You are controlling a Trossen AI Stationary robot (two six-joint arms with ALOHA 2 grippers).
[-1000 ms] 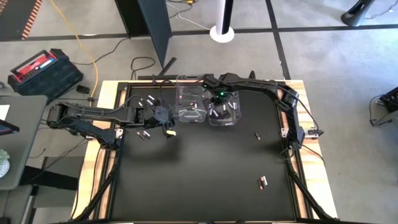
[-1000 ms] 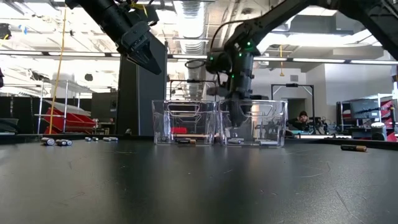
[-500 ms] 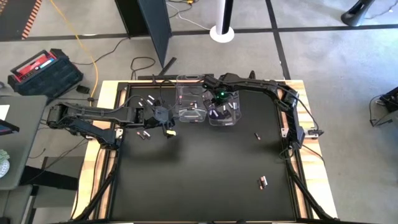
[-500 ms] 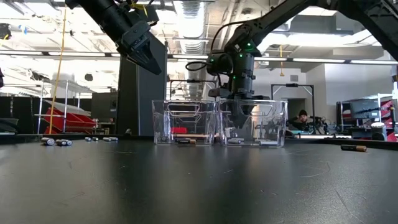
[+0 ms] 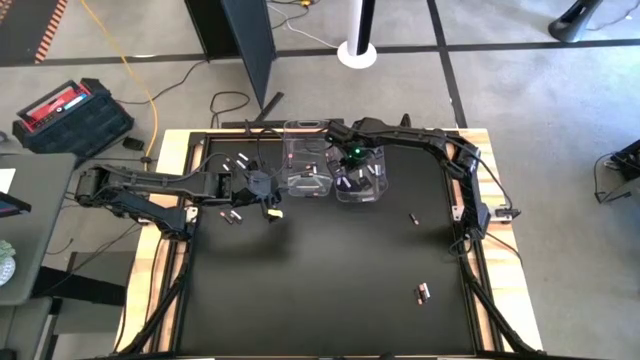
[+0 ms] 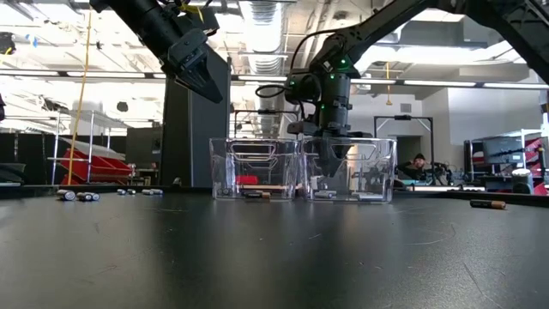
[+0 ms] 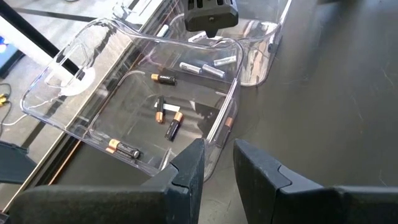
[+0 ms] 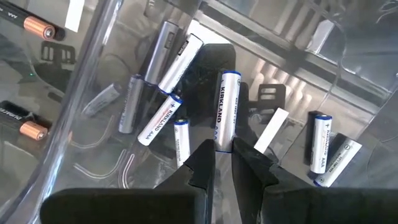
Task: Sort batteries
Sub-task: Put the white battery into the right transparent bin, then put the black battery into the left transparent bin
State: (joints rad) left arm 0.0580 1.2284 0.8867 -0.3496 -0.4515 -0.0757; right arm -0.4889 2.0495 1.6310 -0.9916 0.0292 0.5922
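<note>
- Seen from above, a black counter point(image 5: 320, 290) fills the middle of the frame, with two clear plastic bins side by side near its upper centre.
- The right gripper point(image 8: 224, 163) hangs inside the right bin point(image 5: 372, 185). Its fingers point(image 8: 205, 158) pinch the lower end of a white Kirkland battery point(image 8: 224, 112), which stands between them.
- More white batteries point(image 8: 171, 62) lie loose on that bin's floor, some touching one another.
- The left bin point(image 7: 56, 93) holds dark batteries with copper-coloured ends point(image 7: 173, 127), scattered apart.
- The left gripper point(image 7: 217, 165) hovers above the counter just left of the left bin, in the upper left of the low view. Its fingers point(image 7: 189, 168) stand a narrow gap apart with nothing between them.
- Loose batteries lie on the counter: a few at the upper left point(image 5: 240, 162), two below the left arm point(image 5: 232, 216), one at centre right point(image 5: 413, 219), two at lower right point(image 5: 422, 292).
- A red and black case point(image 5: 62, 112) sits on the floor at the upper left.
</note>
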